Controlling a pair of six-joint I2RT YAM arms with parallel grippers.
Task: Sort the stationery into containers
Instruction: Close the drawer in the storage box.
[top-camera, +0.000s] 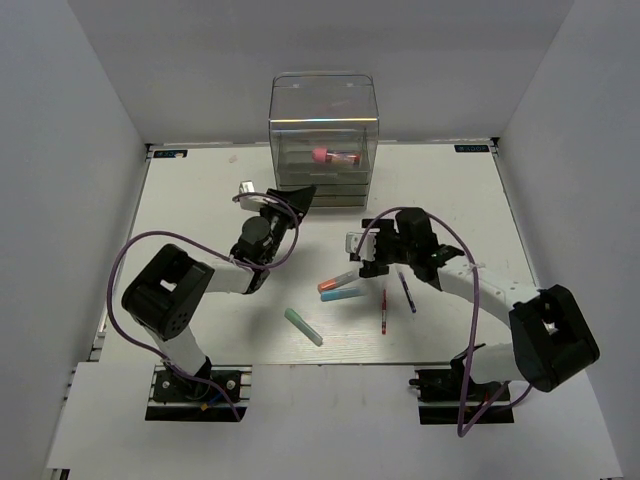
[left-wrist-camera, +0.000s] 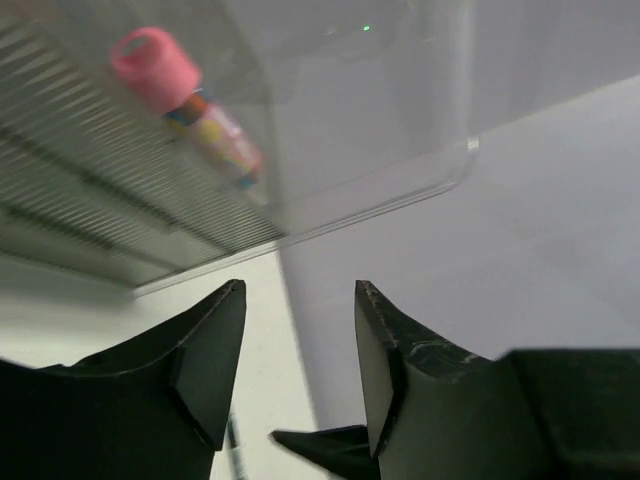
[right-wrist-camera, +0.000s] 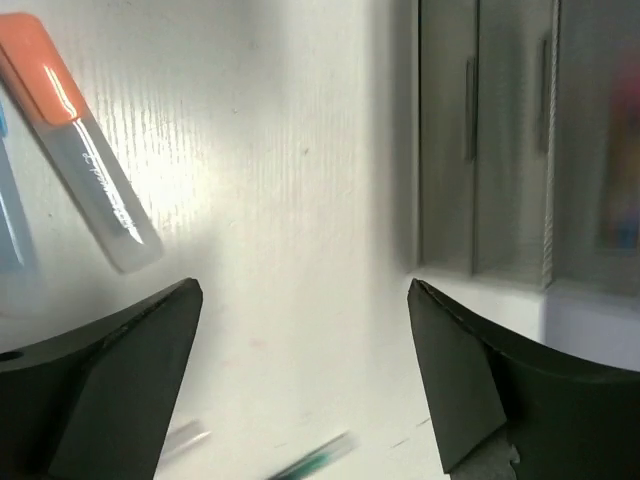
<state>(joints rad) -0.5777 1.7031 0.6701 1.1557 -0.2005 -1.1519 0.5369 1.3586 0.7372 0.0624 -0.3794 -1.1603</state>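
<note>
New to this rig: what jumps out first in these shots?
The tall clear organiser at the far centre of the table, with a pink marker already inside its top box. Loose in front of it lie an orange-capped marker, a blue marker, a green marker, a red pen and a dark pen.

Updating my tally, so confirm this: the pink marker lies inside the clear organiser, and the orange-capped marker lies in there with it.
One part is wrong. The pink marker does lie inside the clear organiser, but the orange-capped marker lies out on the table, beside the light blue marker. The top external view shows it.
</note>
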